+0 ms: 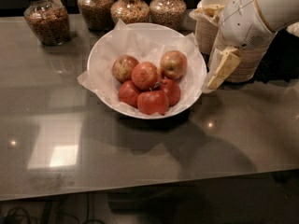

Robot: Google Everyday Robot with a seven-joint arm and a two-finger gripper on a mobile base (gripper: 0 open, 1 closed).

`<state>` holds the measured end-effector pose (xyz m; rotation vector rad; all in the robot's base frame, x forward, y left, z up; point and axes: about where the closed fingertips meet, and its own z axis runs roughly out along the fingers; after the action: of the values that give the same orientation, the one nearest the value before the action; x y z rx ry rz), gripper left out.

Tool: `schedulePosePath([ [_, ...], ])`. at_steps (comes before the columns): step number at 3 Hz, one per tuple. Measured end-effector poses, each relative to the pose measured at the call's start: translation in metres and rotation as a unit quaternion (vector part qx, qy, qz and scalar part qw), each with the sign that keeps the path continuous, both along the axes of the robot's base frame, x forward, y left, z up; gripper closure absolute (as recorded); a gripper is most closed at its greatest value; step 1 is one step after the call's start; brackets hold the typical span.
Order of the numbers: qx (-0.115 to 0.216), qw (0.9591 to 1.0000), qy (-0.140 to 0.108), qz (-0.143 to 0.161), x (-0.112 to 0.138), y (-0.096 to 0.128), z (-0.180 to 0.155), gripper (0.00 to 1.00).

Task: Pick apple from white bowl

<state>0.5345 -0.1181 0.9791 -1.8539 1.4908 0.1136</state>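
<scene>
- While the apple [173, 64] lies untouched in the white bowl [154, 28], the step in hand reads as approach; no grasp has been made.
- Apple position: 1 o'clock of the fruit pile, resting against the red apples [152, 101], near the bowl's 2 o'clock rim.
- A duller brownish apple [124, 68] sits at 10 o'clock of the pile, apart from the target.
- Crinkled paper lines the bowl and laps over the rim.
- Gripper [212, 80]: at 3 o'clock of the bowl, just outside the rim and above the table [140, 148], angled down toward 7 o'clock. Released or clenched: released.
- Stacked beige bowls [205, 36] stand at 2 o'clock, behind the gripper; jars [46, 20] line the back from 10 to 1 o'clock.
- Next move, by my judgement: travel toward 10 o'clock over the rim, then descend on the pale apple from above.
- Risk: nudging the touching red apples or snagging the paper.
</scene>
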Motion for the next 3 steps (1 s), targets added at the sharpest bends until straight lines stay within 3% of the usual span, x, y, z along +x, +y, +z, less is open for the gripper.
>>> schedulePosePath([
  [3,-0.026,0.9996,-0.002,0.009,0.028,0.002,-0.008,0.14],
])
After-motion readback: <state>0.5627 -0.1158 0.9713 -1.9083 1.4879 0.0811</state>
